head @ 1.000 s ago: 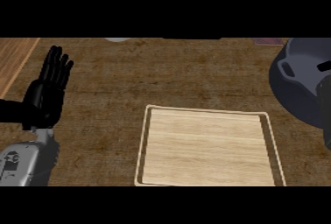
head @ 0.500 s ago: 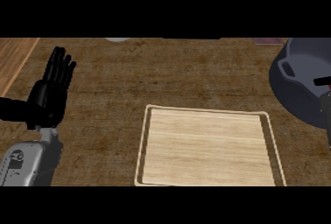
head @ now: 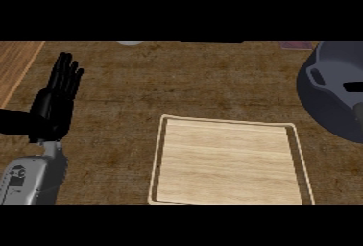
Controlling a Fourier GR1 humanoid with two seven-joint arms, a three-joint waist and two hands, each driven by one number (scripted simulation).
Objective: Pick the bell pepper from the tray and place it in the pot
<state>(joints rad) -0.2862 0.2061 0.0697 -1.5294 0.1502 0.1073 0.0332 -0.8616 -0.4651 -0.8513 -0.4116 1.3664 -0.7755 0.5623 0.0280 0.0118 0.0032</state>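
Fingers straight and pointing up, the left hand [head: 53, 103] rests open at the view's left over the brown counter [head: 177, 81]. Near the centre lies a pale wooden tray [head: 230, 166]; a grey pot [head: 337, 96] sits at the right edge. I cannot see the bell pepper or the right hand.

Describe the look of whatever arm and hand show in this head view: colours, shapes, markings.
Only one arm shows, at the view's left. The left hand is matte black, with long slender segmented fingers and a black wrist block below it. The forearm is a light grey, rounded shell with a small dark round mark on its side. A narrow grey link joins it to the wrist. No cables are visible. The right hand is out of view.
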